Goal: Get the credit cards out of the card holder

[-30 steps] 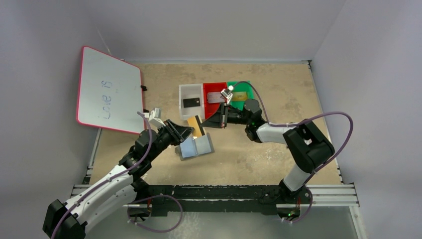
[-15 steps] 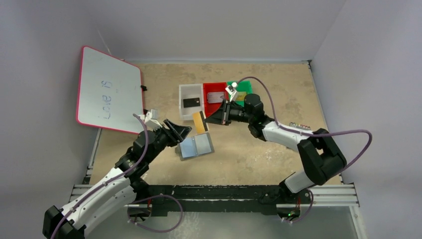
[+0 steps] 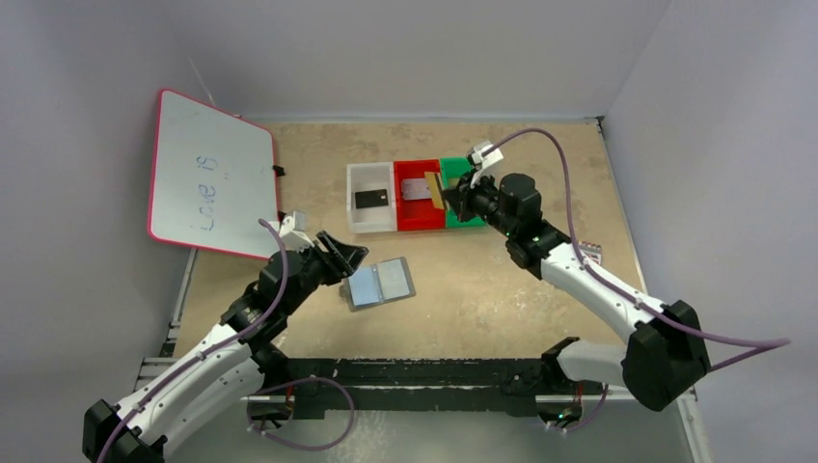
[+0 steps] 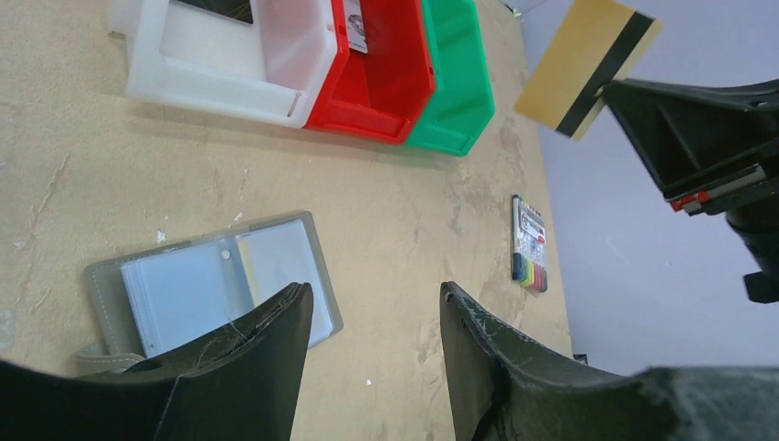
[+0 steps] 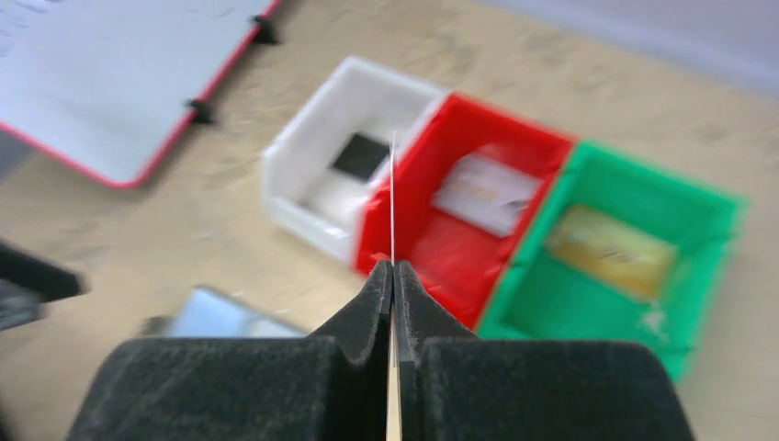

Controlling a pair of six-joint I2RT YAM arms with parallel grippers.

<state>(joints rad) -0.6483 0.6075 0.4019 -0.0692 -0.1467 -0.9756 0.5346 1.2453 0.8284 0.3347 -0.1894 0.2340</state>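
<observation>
Three cards (image 5: 487, 195) lay in trays (image 5: 570, 323), the right gripper (image 5: 392, 268) pinched a fourth card (image 4: 588, 66) above them, the left gripper (image 4: 372, 296) spread beside the holder (image 4: 211, 285).

3 trays (image 3: 410, 220) side by side, back centre, w/ cards (image 3: 371, 199) in them. Opened-out card holder (image 3: 380, 284) lies in front of trays; left gripper (image 3: 349, 256) just left of it. Whiteboard (image 3: 207, 174) far left, marker pack (image 3: 589, 253) far right. Right gripper (image 3: 449, 196) holds 4th card (image 3: 435, 189) above trays.

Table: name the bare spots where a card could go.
Bare: between the green tray and the marker pack; between the card holder and the base rail. Crowded: the trays, where the right claw holds a gold card.
</observation>
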